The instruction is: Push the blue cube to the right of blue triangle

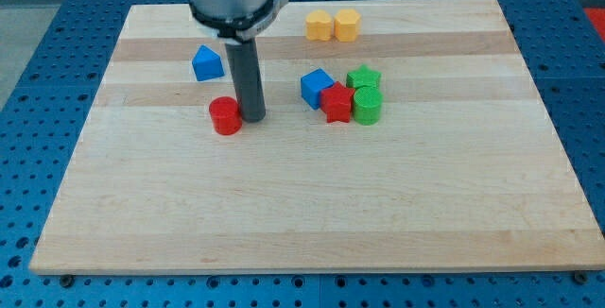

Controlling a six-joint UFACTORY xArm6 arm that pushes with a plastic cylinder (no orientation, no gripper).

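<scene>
One pale wooden board [312, 204] lies on blue perforated table [38, 72]; no pincer shows, state untellable.

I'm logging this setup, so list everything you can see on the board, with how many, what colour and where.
Board: one, pale wood, fills most of the view.
Blue triangle: one, blue, upper left.
Red cylinder: one, red, left of centre.
Blue cube: one, blue, centre, touching the red star.
Red star: one, red, between cube and green cylinder.
Green star: one, green, above the green cylinder.
Green cylinder: one, green, right of the red star.
Yellow blocks: two, yellow, top, side by side.
My tip: one, dark rod, just right of the red cylinder.
</scene>
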